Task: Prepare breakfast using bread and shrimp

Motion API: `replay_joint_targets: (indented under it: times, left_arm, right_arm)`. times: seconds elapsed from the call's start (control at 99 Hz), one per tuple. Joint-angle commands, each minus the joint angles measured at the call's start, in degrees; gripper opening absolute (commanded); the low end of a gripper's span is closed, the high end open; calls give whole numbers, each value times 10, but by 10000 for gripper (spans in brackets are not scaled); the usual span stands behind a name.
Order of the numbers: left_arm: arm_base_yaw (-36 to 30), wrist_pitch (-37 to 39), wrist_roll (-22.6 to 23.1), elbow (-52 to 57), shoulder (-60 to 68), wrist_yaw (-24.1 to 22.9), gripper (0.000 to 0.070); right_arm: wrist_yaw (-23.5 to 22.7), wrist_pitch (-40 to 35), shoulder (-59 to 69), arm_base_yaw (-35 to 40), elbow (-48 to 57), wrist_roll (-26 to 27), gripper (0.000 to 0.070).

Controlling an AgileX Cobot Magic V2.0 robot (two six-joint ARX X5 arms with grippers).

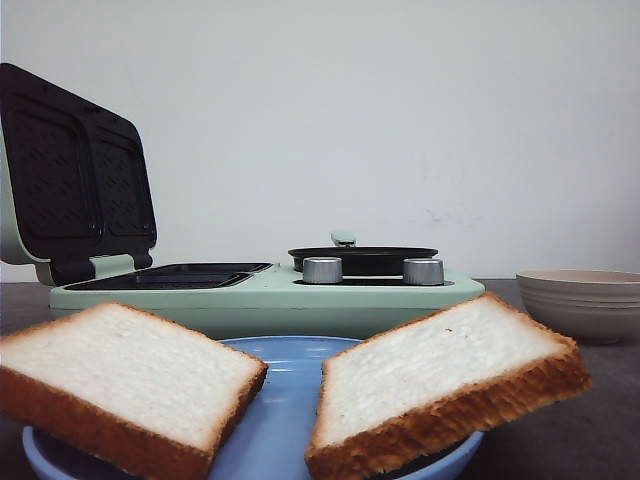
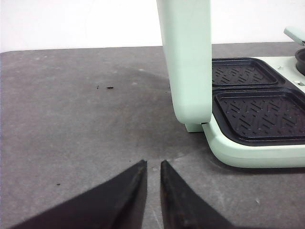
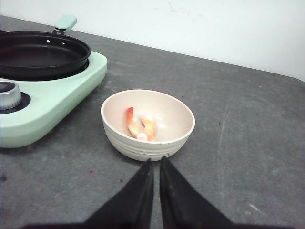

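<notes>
My right end effector (image 3: 156,164), fingers nearly pressed together and empty, hovered over the counter (image 3: 248,143) directly before the bowl (image 3: 147,125), where the shrimp (image 3: 140,126) lay just ahead, tail pointing away.

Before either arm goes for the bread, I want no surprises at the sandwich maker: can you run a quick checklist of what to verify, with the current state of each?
1. Sandwich maker lid raised: ok, it stands open.
2. Grill plates free of food: ok, both wells look bare.
3. Two bread slices reachable: ok, both lean on the blue plate, uncovered.
4. Shrimp in place: ok, it lies in the cream bowl.
5. Left gripper and right gripper free: ok, both nearly closed on nothing.
6. Heat on: cannot tell from the knobs.
</notes>
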Motion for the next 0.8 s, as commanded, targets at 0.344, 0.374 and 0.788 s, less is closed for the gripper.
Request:
replay_joint_targets:
  times: [0.344, 0.374, 0.788]
  left_arm:
    - [-1, 3, 1, -9, 0, 2, 0]
    - [-1, 3, -5, -9, 0, 3, 0]
    - [-1, 3, -215, -6, 0, 1, 1]
  right_arm:
    - [-2, 6, 0, 0, -2, 57, 11]
    - [-3, 6, 0, 0, -2, 61, 11]
    - [2, 16, 0, 0, 0, 177, 7]
